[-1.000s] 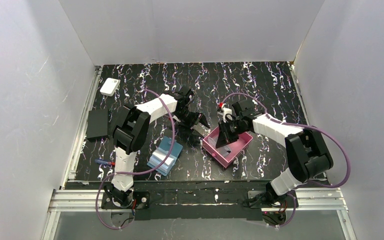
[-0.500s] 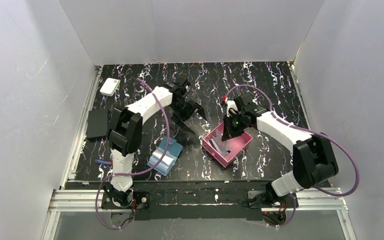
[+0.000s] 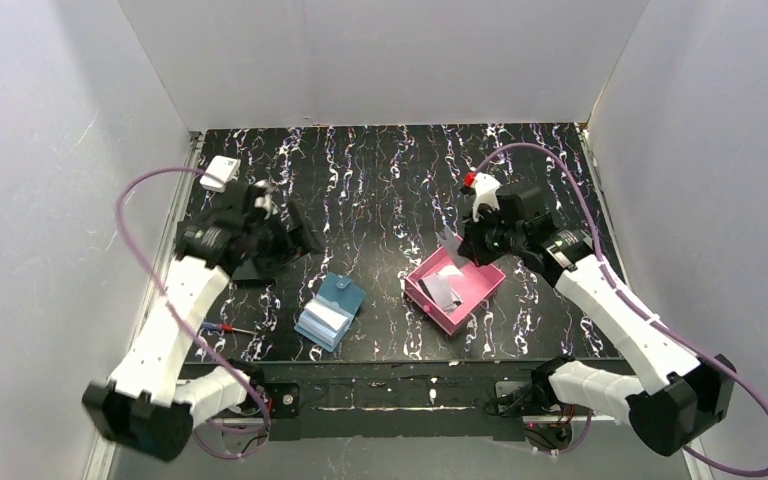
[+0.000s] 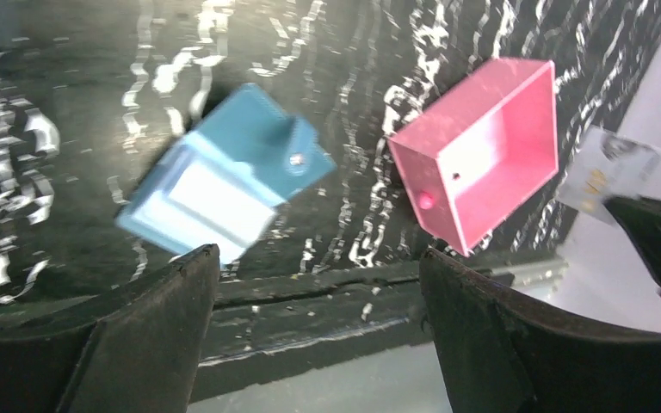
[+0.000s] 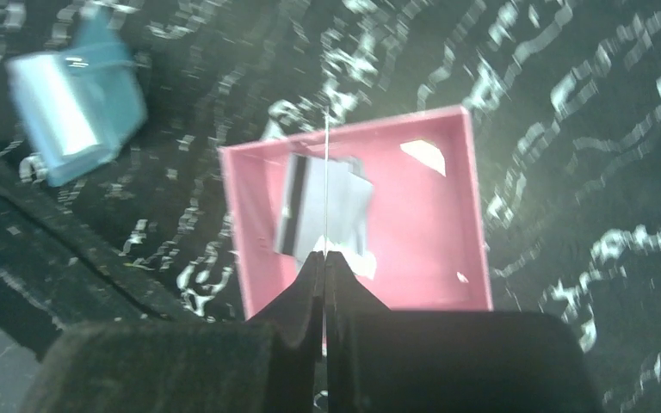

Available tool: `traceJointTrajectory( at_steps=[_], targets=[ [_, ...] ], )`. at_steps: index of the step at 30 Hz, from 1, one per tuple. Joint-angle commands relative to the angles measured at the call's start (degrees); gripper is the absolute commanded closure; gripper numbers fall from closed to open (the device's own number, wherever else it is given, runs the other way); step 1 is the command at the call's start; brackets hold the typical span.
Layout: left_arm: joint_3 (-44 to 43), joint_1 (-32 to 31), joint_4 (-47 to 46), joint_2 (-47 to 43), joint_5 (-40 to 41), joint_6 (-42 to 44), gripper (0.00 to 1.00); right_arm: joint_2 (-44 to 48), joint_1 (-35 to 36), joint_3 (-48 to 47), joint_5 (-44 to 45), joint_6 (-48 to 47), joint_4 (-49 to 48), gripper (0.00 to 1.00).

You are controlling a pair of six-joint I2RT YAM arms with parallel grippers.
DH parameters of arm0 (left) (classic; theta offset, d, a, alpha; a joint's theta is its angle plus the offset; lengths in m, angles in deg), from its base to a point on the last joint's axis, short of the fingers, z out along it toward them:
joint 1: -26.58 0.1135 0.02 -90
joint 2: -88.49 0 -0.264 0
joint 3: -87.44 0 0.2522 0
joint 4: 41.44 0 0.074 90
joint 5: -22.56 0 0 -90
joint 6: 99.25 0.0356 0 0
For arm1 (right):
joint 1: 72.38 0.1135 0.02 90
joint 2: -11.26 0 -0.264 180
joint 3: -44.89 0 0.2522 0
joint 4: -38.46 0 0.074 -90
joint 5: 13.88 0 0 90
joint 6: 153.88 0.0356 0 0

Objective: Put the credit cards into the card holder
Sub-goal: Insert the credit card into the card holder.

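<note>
Left fingers: spread wide, holding nothing, above the left side of the worktop. Card holder: lying open, near centre-left. Pink tray: right of it, one striped grey card inside. Right fingers: closed on a pale card above the tray; its print is too blurred to read.

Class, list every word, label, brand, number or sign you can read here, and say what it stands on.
No text is legible in any view.
Lifted credit card: small gold and grey marks, too blurred to read.
Second credit card, lying in the pink tray: a dark stripe, no readable print.
Card holder: no lettering visible.
</note>
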Motion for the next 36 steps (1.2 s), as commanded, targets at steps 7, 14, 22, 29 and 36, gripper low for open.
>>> traceJointTrajectory(
  at_steps=[7,14,22,29,36],
  targets=[
    [16.76,14.14,4.15,-11.76,-3.67,6.74,0.29,-4.93,26.14,-6.3,3.66,0.82,-11.03,0.99],
    [31.24,24.96,-5.16,-13.45,-12.62,-1.02,0.35,-18.82,42.9,-11.38,15.2,-0.13,-7.97,0.99],
    [42.18,25.67,-13.14,-12.62,-17.44,-7.93,0.48,-29.76,48.55,-16.78,18.05,5.84,-8.39,0.99],
    [44.33,25.69,-13.34,-14.12,-14.75,-10.85,0.53,-35.83,49.45,-20.68,16.1,7.09,-8.94,0.99],
    [44.8,25.7,-12.34,-16.28,-13.23,-12.04,0.53,-38.06,50.04,-21.53,16.76,7.63,-8.73,0.99]
  ],
)
